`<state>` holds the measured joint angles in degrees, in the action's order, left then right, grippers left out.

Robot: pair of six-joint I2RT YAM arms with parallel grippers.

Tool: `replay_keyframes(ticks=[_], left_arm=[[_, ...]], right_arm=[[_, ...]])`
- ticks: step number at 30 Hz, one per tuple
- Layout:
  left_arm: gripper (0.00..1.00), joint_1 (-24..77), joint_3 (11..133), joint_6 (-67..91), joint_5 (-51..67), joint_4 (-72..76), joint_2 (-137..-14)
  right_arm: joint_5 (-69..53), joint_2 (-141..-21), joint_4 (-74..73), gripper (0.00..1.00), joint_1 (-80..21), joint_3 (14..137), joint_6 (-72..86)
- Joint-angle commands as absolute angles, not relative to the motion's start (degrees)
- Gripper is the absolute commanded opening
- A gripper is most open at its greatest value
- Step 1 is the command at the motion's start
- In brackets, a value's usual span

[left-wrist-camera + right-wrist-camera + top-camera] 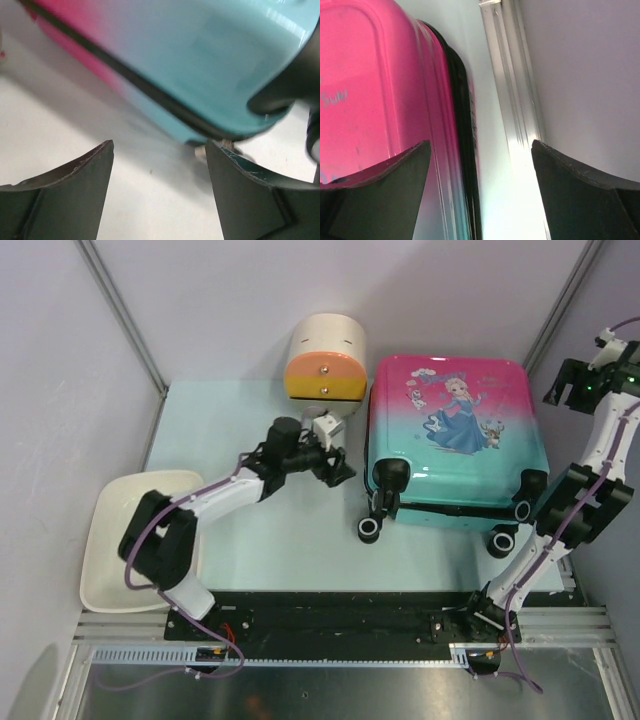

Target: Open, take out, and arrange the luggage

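the left gripper (159, 167) is spread wide with nothing between its dark fingers (75, 192); it hovers low over the pale table (270, 530), pointing at the left side of the luggage (455, 435), just beside the case but not touching it. the left wrist view shows the teal lower shell, its black seam and a black wheel housing close ahead. the right gripper (480, 160) is also spread and empty, raised at the far right corner of the case, between the pink end of the shell and the aluminium frame post (512, 100). the luggage lies flat and shut at the right of the table, print side up, pink end away from the arms, teal end and black wheels (369, 528) toward them. above the cartoon princess there is small lettering, too small to read from above; the right wrist view catches a scrap of white script (332, 97) on the pink, blurred beyond reading. a cream cylindrical box (328, 360) with orange-yellow drawers stands just left of the case's far end. a white tub (105, 500) sits at the table's left edge.
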<state>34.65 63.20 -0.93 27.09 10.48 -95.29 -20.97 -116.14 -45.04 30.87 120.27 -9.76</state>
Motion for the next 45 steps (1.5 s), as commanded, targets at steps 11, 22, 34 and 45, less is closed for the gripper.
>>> replay_keyframes(ticks=[11, 22, 34, 45], left_arm=[[0.83, 32.6, 41.3, -7.6, 36.7, 21.3, -82.3], [0.85, 37.3, 41.2, -0.4, 29.8, 30.9, -87.1], [0.86, 37.4, 38.6, 4.5, 32.2, 42.6, -91.5], [0.85, 39.2, 37.4, 3.6, 32.4, 48.6, -94.8]], right_arm=[[-17.4, -82.6, -62.7, 0.95, 24.7, 94.8, -29.7], [-9.5, -71.8, -71.0, 1.0, 27.4, 82.7, -33.7], [-12.1, -74.3, -66.5, 1.0, 31.6, 74.1, -36.1], [-11.4, -73.8, -62.7, 0.44, 30.2, 72.0, -36.0]])
